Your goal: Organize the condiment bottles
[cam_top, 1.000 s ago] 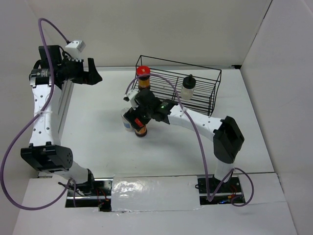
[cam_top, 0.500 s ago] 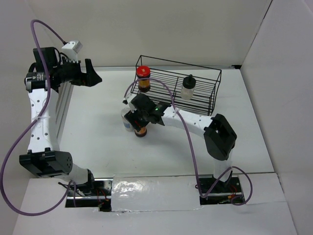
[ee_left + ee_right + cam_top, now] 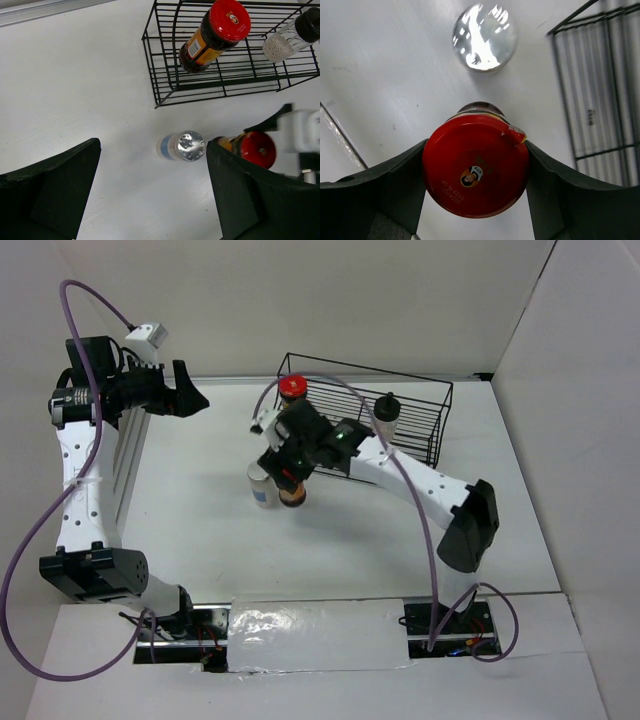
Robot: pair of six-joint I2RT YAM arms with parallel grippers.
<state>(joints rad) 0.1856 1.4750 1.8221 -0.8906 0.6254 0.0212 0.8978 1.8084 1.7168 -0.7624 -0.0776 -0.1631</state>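
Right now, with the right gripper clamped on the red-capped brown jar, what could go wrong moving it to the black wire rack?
1. The right gripper holds the red-capped brown jar by its round cap only; it may slip or swing.
2. The silver-topped, blue-labelled jar stands close beside it and could be knocked over.
3. The other red-capped jar occupies the left end of the black wire rack; aim elsewhere.

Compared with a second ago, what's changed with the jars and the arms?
The right gripper closed on the red-capped jar on the table, and its arm rose, lifting the jar off the table. Unchanged: the left gripper open and raised, the blue-labelled jar, the other red-capped jar and the black-capped jar in the rack.
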